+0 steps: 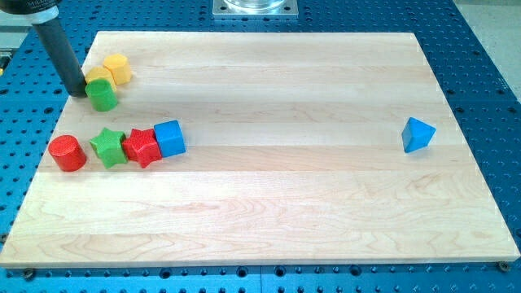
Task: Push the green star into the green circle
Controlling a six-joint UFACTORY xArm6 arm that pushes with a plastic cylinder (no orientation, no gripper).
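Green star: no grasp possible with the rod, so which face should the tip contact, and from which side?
Contact the green star's lower edge, coming from the view's bottom and pushing up: the green circle sits almost straight above it. The red cylinder and red star flank it closely, so side approaches are blocked. My tip is now at the circle's left.

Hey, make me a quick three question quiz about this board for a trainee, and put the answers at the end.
1. True or false: the green star touches the green circle.
2. Which block sits directly at the view's left of the green star? A) red cylinder B) blue cube C) blue triangle
3. Fill in: my tip sits at the view's left of the green ____.

Key: 1 false, they are apart, the star below the circle in the view. 2 A. 3 circle.
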